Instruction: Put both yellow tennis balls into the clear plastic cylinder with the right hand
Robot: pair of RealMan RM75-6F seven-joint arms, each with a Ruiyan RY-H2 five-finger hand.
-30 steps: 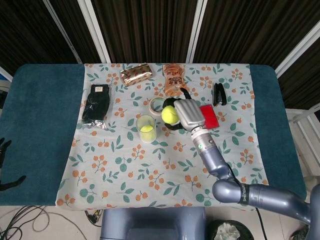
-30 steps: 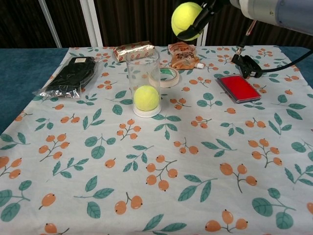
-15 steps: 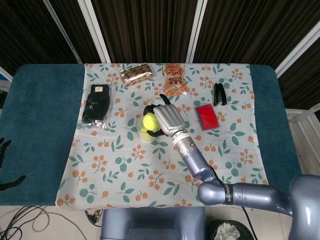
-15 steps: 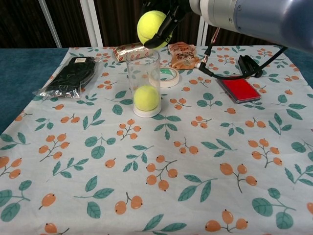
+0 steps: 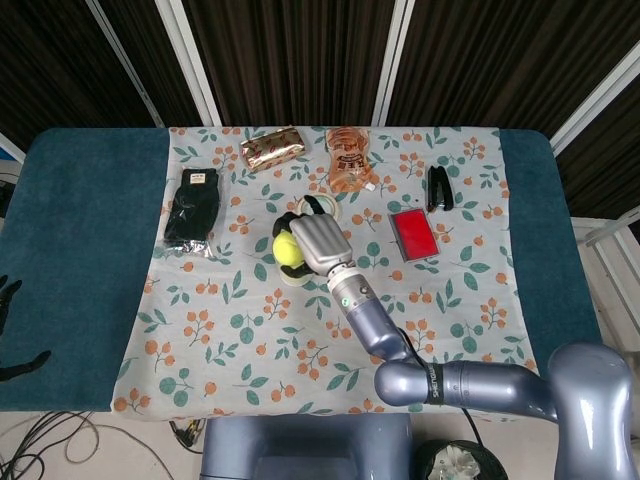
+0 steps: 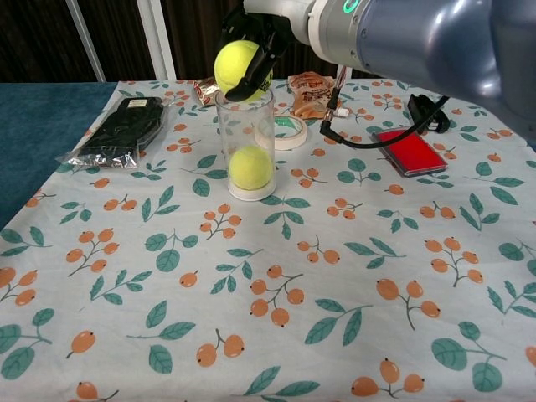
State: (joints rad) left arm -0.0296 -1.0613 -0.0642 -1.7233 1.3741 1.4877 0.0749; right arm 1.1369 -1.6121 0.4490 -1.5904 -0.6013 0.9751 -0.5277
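My right hand (image 5: 312,243) (image 6: 261,32) holds a yellow tennis ball (image 6: 235,66) (image 5: 286,249) right over the mouth of the clear plastic cylinder (image 6: 245,144). The ball sits at the rim's left side, just above it. A second yellow tennis ball (image 6: 250,167) lies at the bottom of the upright cylinder. In the head view my hand covers most of the cylinder. My left hand (image 5: 8,300) hangs off the table's left edge, only partly seen.
A tape roll (image 6: 289,131) lies just behind the cylinder. A red case (image 6: 407,151), a black stapler (image 6: 425,109), an orange pouch (image 6: 311,90), a gold packet (image 6: 226,85) and a bagged black item (image 6: 124,127) lie around the flowered cloth (image 6: 276,276).
My right hand carried the ball leftward and down, from above the tape roll to the cylinder's mouth. The ball inside the cylinder stayed put.
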